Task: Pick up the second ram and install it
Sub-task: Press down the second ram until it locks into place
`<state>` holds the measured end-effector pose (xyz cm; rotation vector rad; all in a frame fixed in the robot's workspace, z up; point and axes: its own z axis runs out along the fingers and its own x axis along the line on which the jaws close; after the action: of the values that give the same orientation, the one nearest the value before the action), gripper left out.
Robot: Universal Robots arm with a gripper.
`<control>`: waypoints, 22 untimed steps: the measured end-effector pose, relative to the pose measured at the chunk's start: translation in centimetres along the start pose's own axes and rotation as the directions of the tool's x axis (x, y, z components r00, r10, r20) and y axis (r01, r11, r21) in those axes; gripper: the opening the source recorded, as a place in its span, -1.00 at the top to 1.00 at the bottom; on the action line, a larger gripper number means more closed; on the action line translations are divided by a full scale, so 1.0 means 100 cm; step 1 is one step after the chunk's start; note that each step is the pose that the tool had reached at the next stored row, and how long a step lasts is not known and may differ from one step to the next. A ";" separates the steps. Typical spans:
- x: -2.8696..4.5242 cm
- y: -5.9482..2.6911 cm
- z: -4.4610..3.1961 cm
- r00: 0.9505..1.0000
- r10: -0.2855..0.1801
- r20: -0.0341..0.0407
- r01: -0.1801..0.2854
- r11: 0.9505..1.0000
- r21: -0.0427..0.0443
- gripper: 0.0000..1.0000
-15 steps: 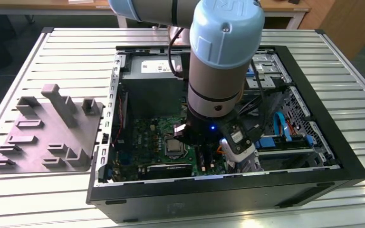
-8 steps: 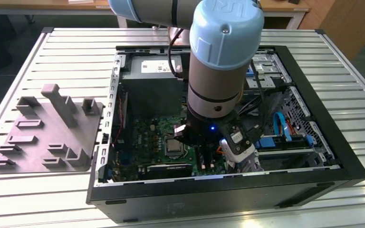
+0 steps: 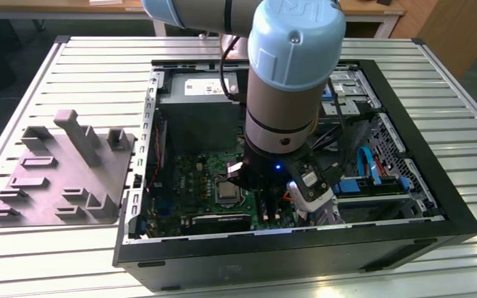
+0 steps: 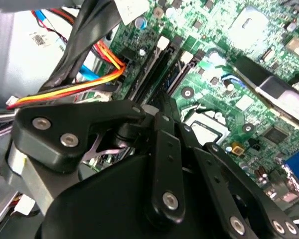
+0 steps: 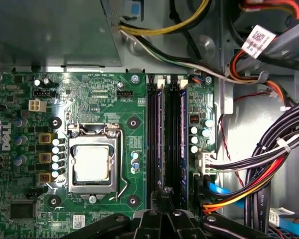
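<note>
the gripper (image 5: 164, 196) hung over the slots (image 5: 167, 139), shut, though whether it gripped anything was impossible to tell; the ram (image 5: 158, 134) likely needed straight, even pressure to seat.

White lettering (image 5: 5, 137) ran along one edge of the green circuit board (image 5: 97, 104) in the first wrist view, and a barcode tag (image 5: 258, 39) hung on a cable. A printed sticker (image 3: 204, 87) sat on the grey power supply box (image 3: 199, 99), its print too small to make out.
</note>
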<state>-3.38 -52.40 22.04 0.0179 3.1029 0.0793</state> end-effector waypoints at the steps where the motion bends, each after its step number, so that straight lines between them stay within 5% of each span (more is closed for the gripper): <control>1: -0.0001 0.0000 -0.0043 1.000 0.000 -0.001 0.000 1.000 0.002 0.80; 11: -0.0015 0.0018 -0.0432 1.000 0.000 -0.001 0.000 1.000 0.008 0.80; 17: -0.0015 0.0030 -0.0436 1.000 0.000 -0.001 0.000 1.000 0.009 0.80; 22: -0.0014 0.0130 -0.0422 1.000 0.000 -0.001 0.000 1.000 0.009 0.80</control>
<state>-3.40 -51.32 26.32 0.0177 3.1042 0.0657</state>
